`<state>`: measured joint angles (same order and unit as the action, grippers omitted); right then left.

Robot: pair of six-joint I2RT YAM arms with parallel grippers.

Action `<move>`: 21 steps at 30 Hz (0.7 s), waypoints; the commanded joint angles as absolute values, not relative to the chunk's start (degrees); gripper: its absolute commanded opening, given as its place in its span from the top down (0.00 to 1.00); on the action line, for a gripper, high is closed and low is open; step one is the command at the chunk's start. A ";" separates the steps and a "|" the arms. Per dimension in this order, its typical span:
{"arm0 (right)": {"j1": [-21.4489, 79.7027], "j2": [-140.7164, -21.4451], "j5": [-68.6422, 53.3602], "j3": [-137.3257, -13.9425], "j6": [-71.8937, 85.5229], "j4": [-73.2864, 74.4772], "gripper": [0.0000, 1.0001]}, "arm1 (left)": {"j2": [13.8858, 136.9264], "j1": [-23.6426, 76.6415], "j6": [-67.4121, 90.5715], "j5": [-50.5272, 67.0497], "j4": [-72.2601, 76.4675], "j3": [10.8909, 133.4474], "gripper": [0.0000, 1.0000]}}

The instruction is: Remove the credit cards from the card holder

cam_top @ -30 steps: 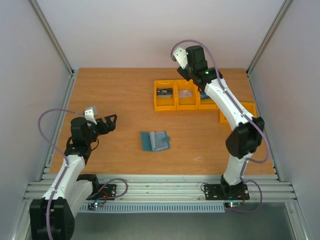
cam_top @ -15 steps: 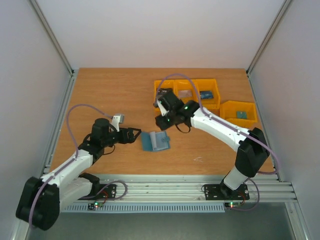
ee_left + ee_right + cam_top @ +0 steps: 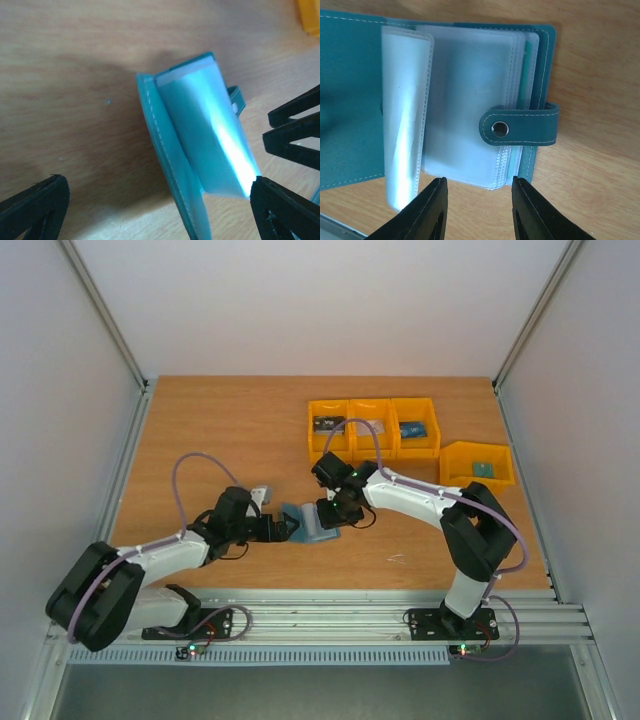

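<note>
Left gripper (image 3: 156, 184) agape — right gripper (image 3: 479, 200) half-parted

We cannot make out what sits inside the cloudy clear plastic sleeves (image 3: 465, 100) of the flat teal-blue bifold card holder (image 3: 350, 75), whose left panel runs off the right wrist view's edge.

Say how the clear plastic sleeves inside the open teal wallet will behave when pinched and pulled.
The clear plastic sleeves are probably floppy: one leaf curls upward. Their glossy sheen suggests they may slip when pinched. The teal wallet lies loose on the table, so it would likely drag along.
</note>
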<state>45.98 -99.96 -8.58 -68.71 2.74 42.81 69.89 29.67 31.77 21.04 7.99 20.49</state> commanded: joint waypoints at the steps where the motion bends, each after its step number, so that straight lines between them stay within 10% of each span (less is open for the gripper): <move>1: 46.32 -101.06 -9.01 -67.27 7.36 41.32 0.65 | 74.01 31.37 33.41 17.79 12.88 21.80 0.01; 21: 47.76 -105.55 -18.20 -64.12 11.08 25.11 0.76 | 78.67 32.70 33.60 16.13 19.21 18.71 0.11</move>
<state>47.31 -104.20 -14.41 -64.18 9.74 30.44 78.02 32.29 34.06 18.24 17.08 20.38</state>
